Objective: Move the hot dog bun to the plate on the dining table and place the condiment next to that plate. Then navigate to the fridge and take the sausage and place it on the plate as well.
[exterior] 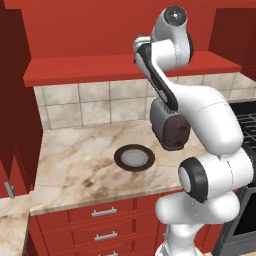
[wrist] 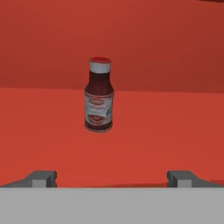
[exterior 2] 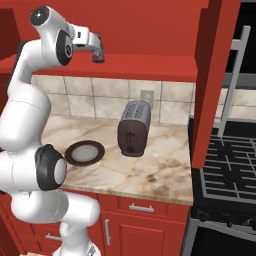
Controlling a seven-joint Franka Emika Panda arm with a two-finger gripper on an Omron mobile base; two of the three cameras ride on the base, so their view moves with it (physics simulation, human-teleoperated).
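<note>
The gripper (wrist: 112, 177) has its fingers wide apart, facing the condiment (wrist: 99, 95) standing ahead, ready to grab it.

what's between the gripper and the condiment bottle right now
Nothing: in the hand view the open gripper faces the condiment bottle across a bare stretch of red shelf.

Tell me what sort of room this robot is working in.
A home kitchen, rendered. A marbled counter over red drawers carries a toaster against a tiled backsplash, and a black gas stove stands beside it. A sauce bottle stands on a red shelf ahead of the open tool.
</note>
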